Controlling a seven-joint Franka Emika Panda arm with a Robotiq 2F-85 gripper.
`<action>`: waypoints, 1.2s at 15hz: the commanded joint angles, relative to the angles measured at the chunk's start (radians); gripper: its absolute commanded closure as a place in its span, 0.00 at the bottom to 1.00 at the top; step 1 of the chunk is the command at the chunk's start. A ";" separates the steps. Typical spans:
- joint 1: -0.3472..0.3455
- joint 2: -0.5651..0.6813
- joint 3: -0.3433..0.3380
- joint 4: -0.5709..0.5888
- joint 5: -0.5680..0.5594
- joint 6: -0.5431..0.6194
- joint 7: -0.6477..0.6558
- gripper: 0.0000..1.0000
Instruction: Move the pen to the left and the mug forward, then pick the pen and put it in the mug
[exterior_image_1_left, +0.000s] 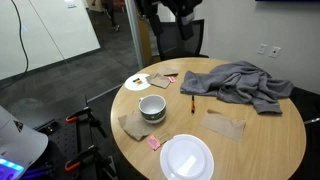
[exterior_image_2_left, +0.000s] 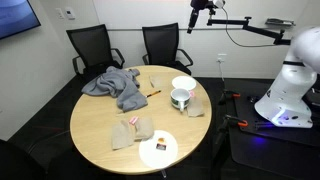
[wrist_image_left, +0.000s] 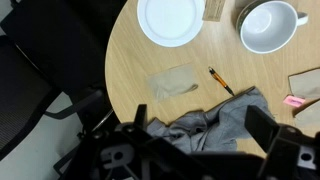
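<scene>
Pen (wrist_image_left: 220, 80) is lying flat on the round table (wrist_image_left: 130, 70), apart from the mug (wrist_image_left: 268, 27), in the gap between the mug and the grey cloth (wrist_image_left: 215, 120). One end is sitting just beside the cloth's edge; contact cannot be told. In both exterior views the pen (exterior_image_1_left: 192, 103) (exterior_image_2_left: 153, 93) is showing as a thin orange-red sliver on the cloth's side of the mug.

Mug (exterior_image_1_left: 152, 107) (exterior_image_2_left: 181, 99) is standing upright, mouth open, nothing inside it in the wrist view.

- Large white plate (wrist_image_left: 170, 20) is lying near the mug, not touching it, close to the table rim.
- A brown napkin (wrist_image_left: 172, 80) is lying flat, farther from the mug than the pen is.
- A pink scrap (wrist_image_left: 297, 100) is lying near the mug, on the opposite side from the plate.
- Small saucer (exterior_image_1_left: 137, 82) is sitting well apart from the mug, near the table edge.

Gripper (wrist_image_left: 198, 125) is hanging high, off to the side of the cloth, away from the mug, fingers (wrist_image_left: 262, 125) spread wide and gripping nothing. In an exterior view the gripper (exterior_image_2_left: 194, 24) is hovering well above the tabletop.
</scene>
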 joint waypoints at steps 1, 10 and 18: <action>-0.014 0.001 0.014 0.002 0.007 -0.002 -0.005 0.00; 0.032 0.041 0.011 0.029 0.016 0.069 -0.141 0.00; 0.141 0.227 0.028 0.116 0.231 0.094 -0.497 0.00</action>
